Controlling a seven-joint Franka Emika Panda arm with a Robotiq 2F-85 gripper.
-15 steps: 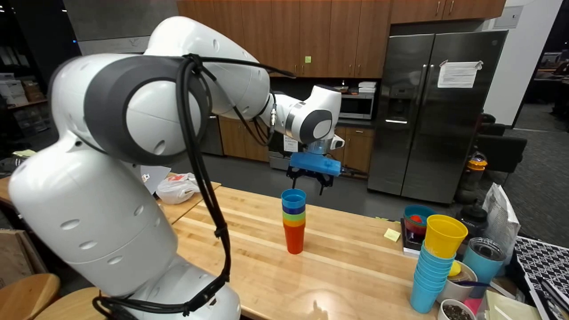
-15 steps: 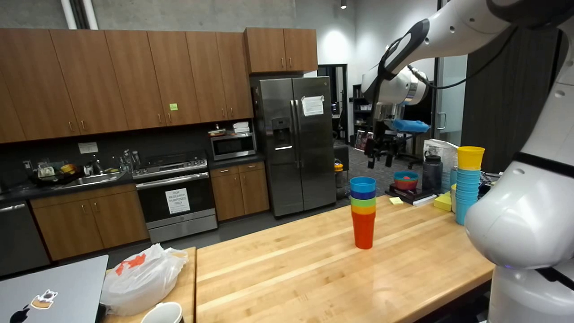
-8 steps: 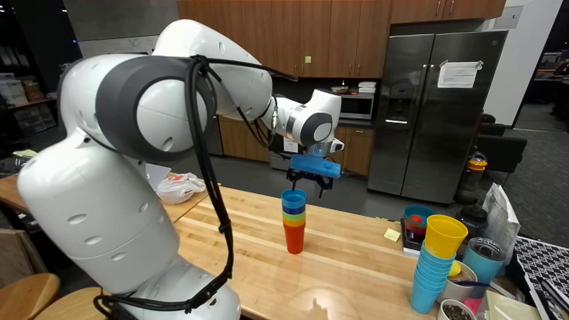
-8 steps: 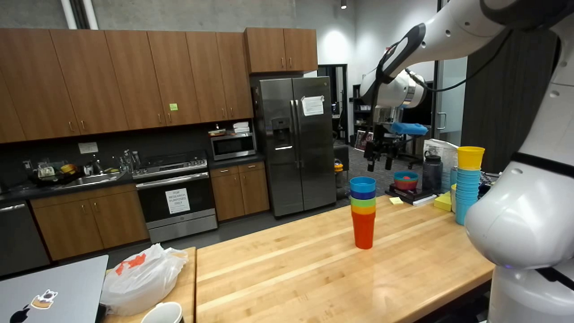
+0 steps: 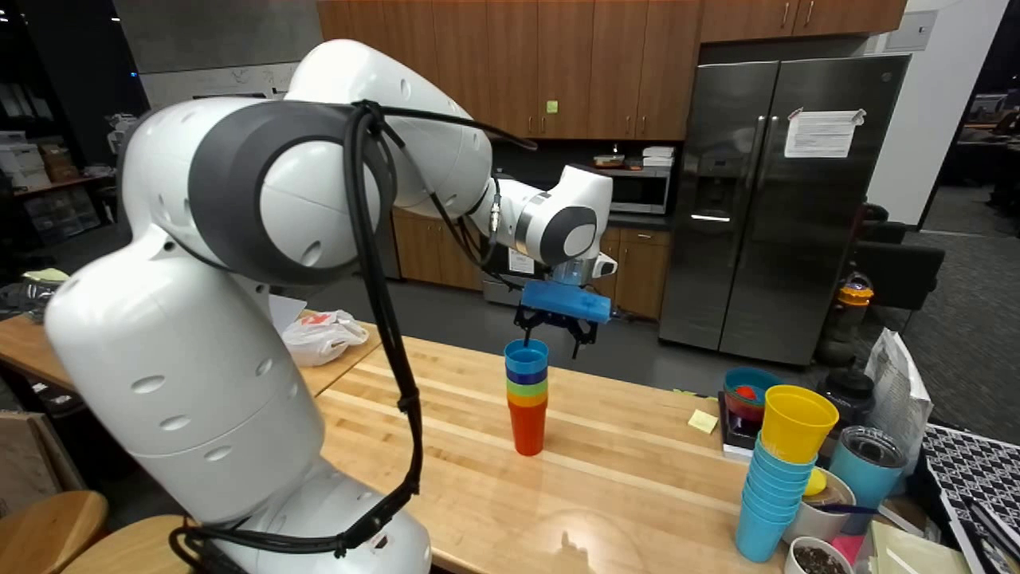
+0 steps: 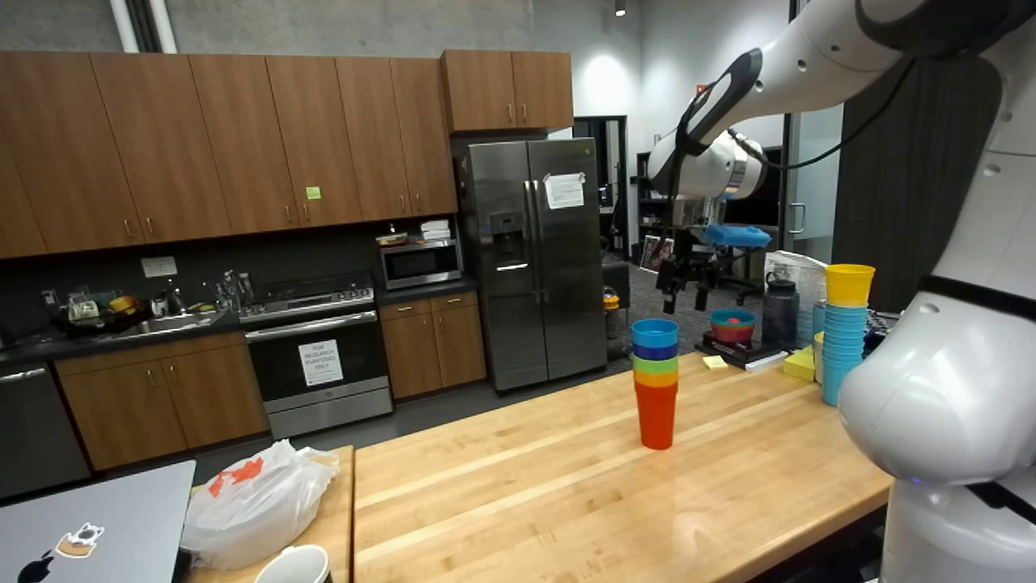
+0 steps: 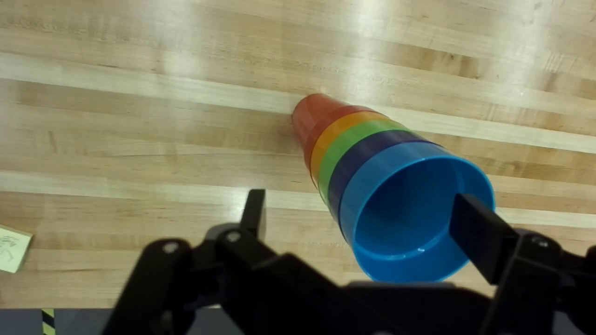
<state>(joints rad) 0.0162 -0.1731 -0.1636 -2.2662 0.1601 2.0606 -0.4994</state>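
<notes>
Wrist view: my fingers (image 7: 253,211) wide apart, stack (image 7: 372,177) near

At far left I record a yellow note (image 7: 14,249) lying on the table (image 7: 139,153), and close to it, past the table's edge, a piece of striped tape (image 7: 48,321). My gripper (image 7: 362,214) enters from the bottom, its two fingers well separated. The stack, nested cups, lies right of centre: red at the foot, then orange, green, dark blue and, topmost, blue, its mouth towards my camera. The finger at right overlaps the blue rim along the line of sight; whether it touches, I cannot tell.

In an exterior view, a laptop (image 6: 97,518) is found at far left. A white bag (image 6: 255,510) sits beside it, and just in front of the bag stands a white cup (image 6: 295,567), cut off by the lower edge. The stack stands upright on the table; my fingers show just above its top. Further right, bowls (image 6: 732,330) rest on a dark box (image 6: 740,351). Next come a dark bottle (image 6: 780,316), then a column of light-blue cups (image 6: 844,344) topped by a yellow cup (image 6: 849,285). My white arm (image 6: 939,397) occupies the far right and extends leftward to the gripper.
</notes>
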